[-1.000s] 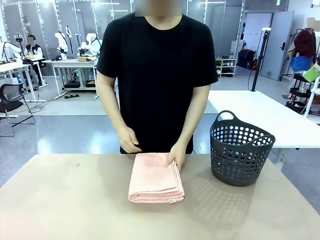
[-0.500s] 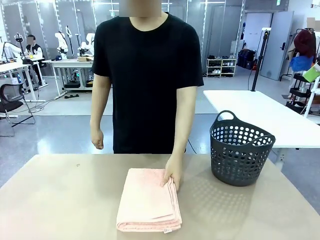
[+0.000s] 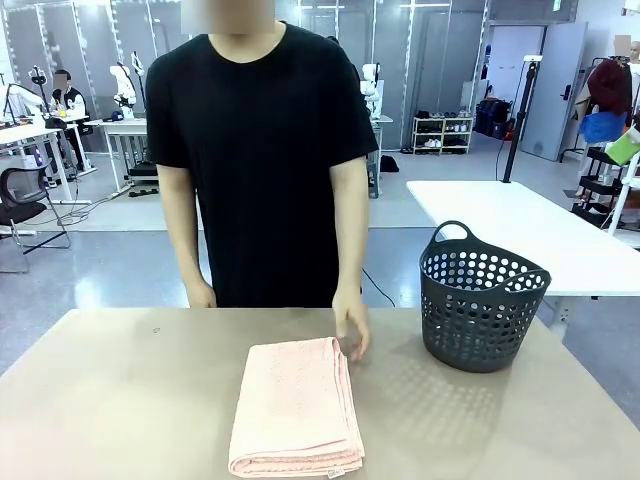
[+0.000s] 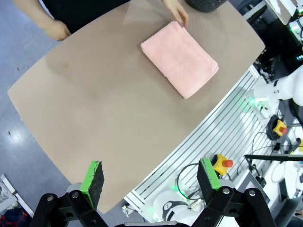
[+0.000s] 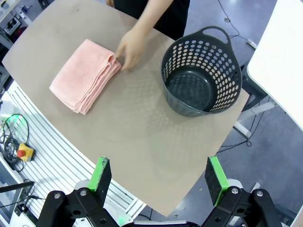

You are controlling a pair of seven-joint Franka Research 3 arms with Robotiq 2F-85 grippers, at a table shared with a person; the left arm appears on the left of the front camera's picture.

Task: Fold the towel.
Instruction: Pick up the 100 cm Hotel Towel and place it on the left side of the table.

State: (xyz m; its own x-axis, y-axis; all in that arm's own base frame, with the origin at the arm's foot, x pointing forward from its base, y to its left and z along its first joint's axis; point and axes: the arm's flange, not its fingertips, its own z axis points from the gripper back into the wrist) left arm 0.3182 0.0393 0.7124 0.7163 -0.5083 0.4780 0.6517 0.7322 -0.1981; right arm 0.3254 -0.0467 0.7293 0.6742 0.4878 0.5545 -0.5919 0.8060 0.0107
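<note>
Towel folded into a neat pink rectangle, lying flat on the desk, near the middle and close to the robot-side edge in the front view. Stacked layers visible along its right side and near end. Small tag at the near right corner.

Person stands at the far side of the desk in a black t-shirt. One of the person's hands is at the towel's far right corner, fingertips at or just off the edge, can't tell if touching. The person's other hand hangs by the desk's far edge, well apart from the towel.

Dark grey perforated basket sits upright on the desk to the right of the towel, apart from it, with nothing inside in the right wrist view.

Left hand released, green pads spread wide, nothing between them, held high above the desk's near edge; towel far off in that view. Right hand also released, pads wide apart, grasping nothing, high over the desk's edge; towel and basket both well away from it. Person's hand at the towel's edge in that view too.
</note>
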